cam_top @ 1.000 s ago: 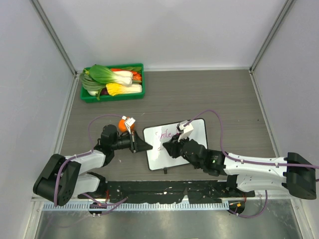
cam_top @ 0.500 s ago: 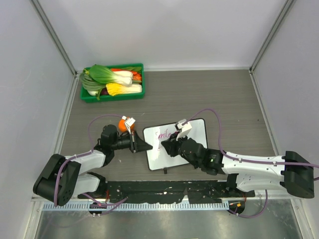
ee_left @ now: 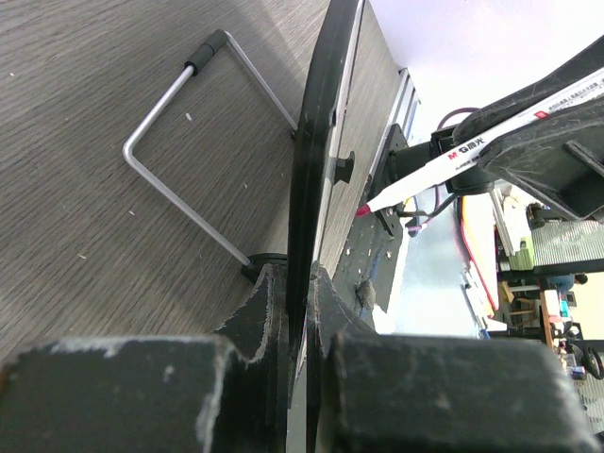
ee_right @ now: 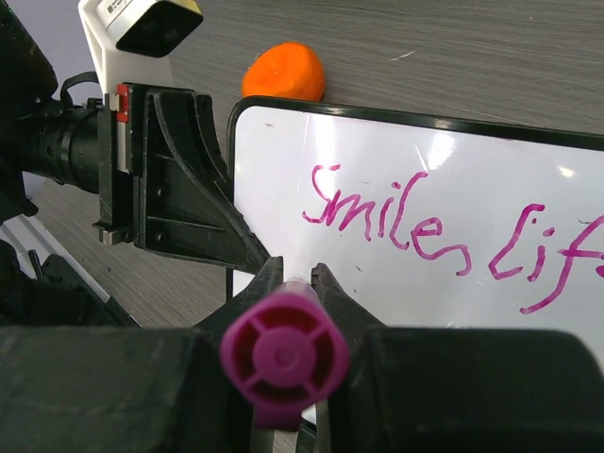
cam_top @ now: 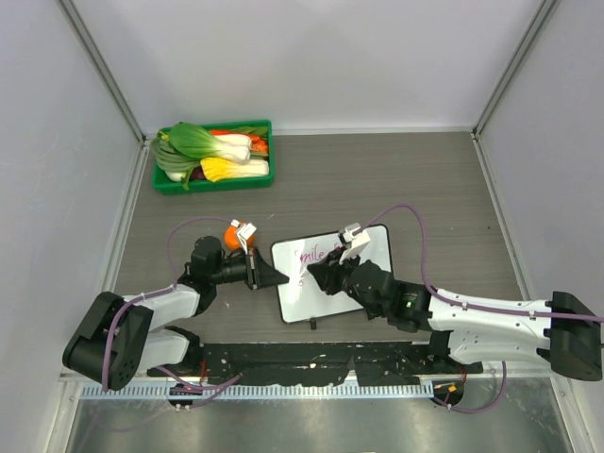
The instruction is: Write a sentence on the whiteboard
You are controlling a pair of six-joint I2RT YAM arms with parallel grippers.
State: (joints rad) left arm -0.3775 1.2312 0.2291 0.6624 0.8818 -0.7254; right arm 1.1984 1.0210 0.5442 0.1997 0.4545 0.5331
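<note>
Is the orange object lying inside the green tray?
No, the orange object lies on the table near a corner of the whiteboard, well apart from the green tray.

One whiteboard; one marker; two pink words on the board; one wire stand; one round orange thing; one green tray, its vegetables too piled to count; two arms on one surface.
</note>
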